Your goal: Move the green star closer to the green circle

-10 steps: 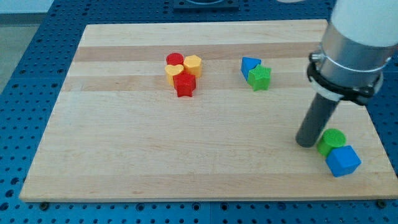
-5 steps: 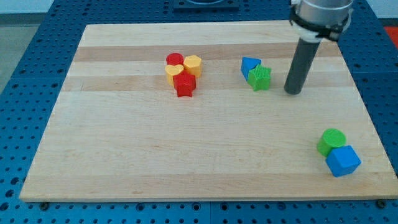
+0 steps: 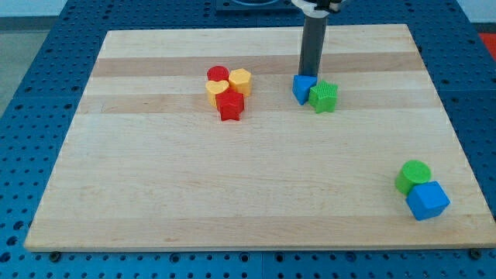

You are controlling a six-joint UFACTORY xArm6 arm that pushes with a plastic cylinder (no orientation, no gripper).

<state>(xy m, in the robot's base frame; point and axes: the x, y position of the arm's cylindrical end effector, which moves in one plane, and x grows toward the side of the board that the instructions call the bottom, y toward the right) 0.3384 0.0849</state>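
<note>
My tip [image 3: 309, 74] sits at the upper edge of the blue triangle [image 3: 303, 88] — touching or nearly so. No pincer is fitted, only the rod. The green star [image 3: 324, 97] lies against the triangle's right side, upper middle of the bench [image 3: 155, 194]. The green circle [image 3: 414, 176] is well apart at lower right, touching a blue cube [image 3: 427, 200]. A red and yellow cluster — red star [image 3: 230, 105] lowest — sits left.

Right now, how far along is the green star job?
Done: nothing yet; the green star sits near the view's top beside the blue triangle, far from the green circle at lower right by the blue cube. In hand: my tip stands just above the triangle and star. Left: the whole push toward the circle.
</note>
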